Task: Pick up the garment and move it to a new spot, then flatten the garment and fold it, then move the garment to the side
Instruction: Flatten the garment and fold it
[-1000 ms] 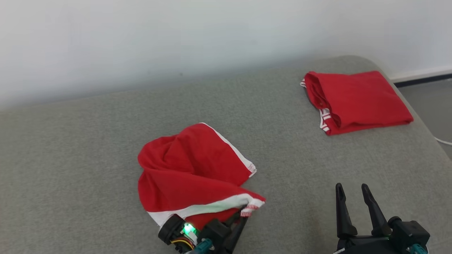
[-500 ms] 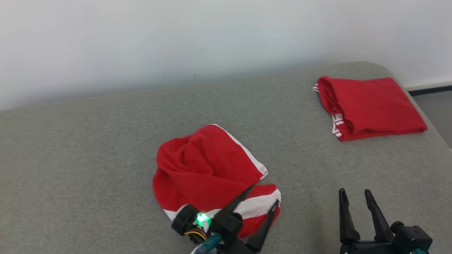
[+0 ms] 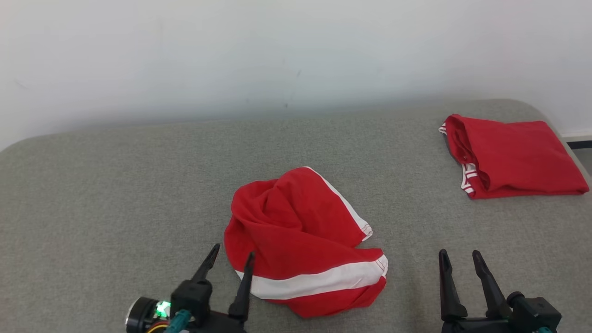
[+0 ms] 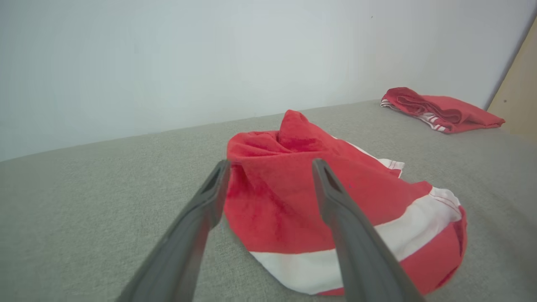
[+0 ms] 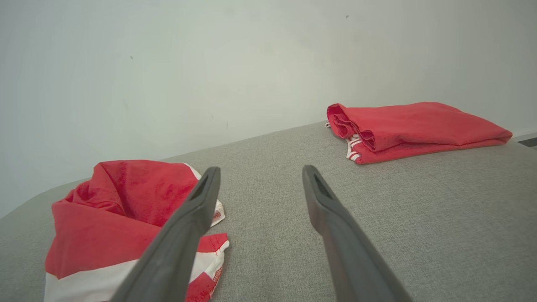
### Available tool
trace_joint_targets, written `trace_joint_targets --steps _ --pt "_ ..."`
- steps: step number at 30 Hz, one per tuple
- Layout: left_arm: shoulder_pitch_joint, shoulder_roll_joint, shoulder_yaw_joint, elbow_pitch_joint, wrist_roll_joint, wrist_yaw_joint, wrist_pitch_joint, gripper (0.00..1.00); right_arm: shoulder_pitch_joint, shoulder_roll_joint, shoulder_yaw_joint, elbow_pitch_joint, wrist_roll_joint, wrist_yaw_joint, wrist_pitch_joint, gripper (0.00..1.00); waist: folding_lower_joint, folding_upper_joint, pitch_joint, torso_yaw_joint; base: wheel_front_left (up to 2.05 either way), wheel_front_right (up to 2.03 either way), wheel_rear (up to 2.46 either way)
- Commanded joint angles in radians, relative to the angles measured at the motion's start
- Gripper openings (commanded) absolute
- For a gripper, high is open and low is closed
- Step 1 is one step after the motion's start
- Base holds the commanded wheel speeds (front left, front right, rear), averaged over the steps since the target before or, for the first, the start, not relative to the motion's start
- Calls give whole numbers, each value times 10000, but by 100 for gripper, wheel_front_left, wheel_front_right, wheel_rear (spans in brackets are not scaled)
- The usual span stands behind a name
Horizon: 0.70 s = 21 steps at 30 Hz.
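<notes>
While my left tool [image 3: 233, 250] stands open and holds nothing, the garment [image 3: 296, 231] lies in a red heap with a white stripe in the middle of the gray surface [image 3: 115, 185], just right of that tool. My right tool [image 3: 459, 252] is open too, near and well right of the heap. A folded garment [image 3: 513, 155] lies far right.

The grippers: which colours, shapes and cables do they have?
The left gripper and the right gripper each have two long, dark, pointed fingers on a black body with teal fittings. The left also shows a green light and yellow wires.
</notes>
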Motion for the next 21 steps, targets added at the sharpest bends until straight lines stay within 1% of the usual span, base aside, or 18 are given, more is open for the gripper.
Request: trace_joint_targets --steps 1,5,13,21 --pt "156 68 160 208 -59 -56 -31 100 -51 14 32 -14 -82 -26 -1 100 0 -1 64 -133 0 0 0" --pt "110 39 490 655 -197 -187 -31 100 -130 -8 9 -58 -167 -26 63 100 0 -1 179 -351 0 0 0" --pt "-405 -247 1097 2109 -284 -695 -32 100 -271 -99 -54 -310 -256 -26 202 100 0 -1 689 -1047 0 0 0" --pt "-1130 -429 1425 3856 -53 -980 -32 100 -360 -121 -146 -486 -269 -26 252 100 0 -1 1007 -1363 0 0 0"
